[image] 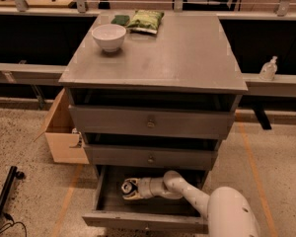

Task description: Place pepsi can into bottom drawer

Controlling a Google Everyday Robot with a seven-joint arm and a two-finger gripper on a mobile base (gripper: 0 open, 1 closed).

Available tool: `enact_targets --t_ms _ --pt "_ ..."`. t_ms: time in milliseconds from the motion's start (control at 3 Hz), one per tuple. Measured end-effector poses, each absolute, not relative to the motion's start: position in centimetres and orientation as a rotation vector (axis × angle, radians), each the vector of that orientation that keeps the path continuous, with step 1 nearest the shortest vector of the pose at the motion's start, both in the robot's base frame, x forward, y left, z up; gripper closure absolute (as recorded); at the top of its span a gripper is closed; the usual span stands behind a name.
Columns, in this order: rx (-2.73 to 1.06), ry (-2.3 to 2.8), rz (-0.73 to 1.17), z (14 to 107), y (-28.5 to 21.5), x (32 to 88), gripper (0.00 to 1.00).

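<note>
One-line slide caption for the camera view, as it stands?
White arm's gripper reaches inside the pulled-out grey bottom drawer of a three-drawer cabinet topped by a white bowl.

Inside the drawer (101,191), my gripper (131,188) covers most of the can (128,185); my arm (227,214) runs off the frame's bottom edge.

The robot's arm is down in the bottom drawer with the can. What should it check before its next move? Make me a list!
1. Drawer open: ok. The lowest grey cabinet drawer is pulled out.
2. Claw in place: ok. The claw is inside that drawer, towards its left side.
3. Can in the drawer: ok. The small dark blue drink can is at the claw's tip, within the drawer walls.
4. Can resting on the drawer floor: cannot tell.
5. Way out for the arm: ok. The middle grey drawer above sits further in than the lowest one.
</note>
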State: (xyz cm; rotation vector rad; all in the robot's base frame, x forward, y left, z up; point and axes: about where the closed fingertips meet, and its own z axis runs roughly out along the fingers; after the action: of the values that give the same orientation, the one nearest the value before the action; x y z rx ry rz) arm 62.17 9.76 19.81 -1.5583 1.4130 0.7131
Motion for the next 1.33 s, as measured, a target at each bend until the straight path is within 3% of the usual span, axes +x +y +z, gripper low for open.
enact_targets --t_ms 333,667,1333 --pt "-1.535 1.459 0.723 18.69 8.96 61.98 1.0" --pt "-1.486 1.505 0.728 17.91 8.61 62.29 0.83" --pt "-1.481 1.511 0.728 17.92 8.54 62.33 0.36"
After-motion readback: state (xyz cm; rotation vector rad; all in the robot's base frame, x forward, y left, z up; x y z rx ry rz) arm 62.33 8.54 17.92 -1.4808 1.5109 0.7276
